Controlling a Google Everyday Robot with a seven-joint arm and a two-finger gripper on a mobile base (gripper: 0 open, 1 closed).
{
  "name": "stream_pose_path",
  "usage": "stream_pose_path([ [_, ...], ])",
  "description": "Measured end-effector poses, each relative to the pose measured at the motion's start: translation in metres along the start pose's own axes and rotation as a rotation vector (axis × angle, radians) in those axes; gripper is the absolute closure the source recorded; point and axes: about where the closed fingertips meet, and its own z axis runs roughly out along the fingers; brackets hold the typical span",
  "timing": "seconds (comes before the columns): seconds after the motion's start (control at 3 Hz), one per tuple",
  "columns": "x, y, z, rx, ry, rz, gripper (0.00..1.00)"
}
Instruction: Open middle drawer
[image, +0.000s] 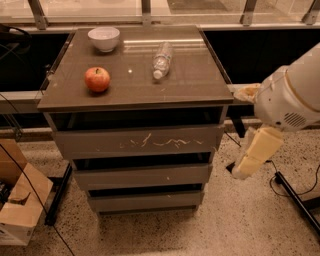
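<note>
The middle drawer (142, 176) sits closed in the cabinet (210, 92), and its inside is hidden. The gripper (256, 154) hangs at the drawer's 3 o'clock, clear of it; it is released. On top are a white bowl (104, 38) at 11 o'clock, an apple (97, 79) at 9 and a bottle (161, 59) lying at 1.

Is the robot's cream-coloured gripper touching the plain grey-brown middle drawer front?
No, the cream-coloured gripper hangs off to the right of the cabinet, apart from the plain grey-brown middle drawer.
</note>
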Motion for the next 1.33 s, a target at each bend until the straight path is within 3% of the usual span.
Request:
stream_pose_path([
  [0.33,-0.004,0.002,0.047,-0.018,-0.098,0.03,0.0],
  [0.67,0.0,-0.008,0.106,-0.061,-0.145,0.08,0.0],
  [1.33,0.005,-0.011,0.129,-0.099,-0.13,0.09,0.0],
])
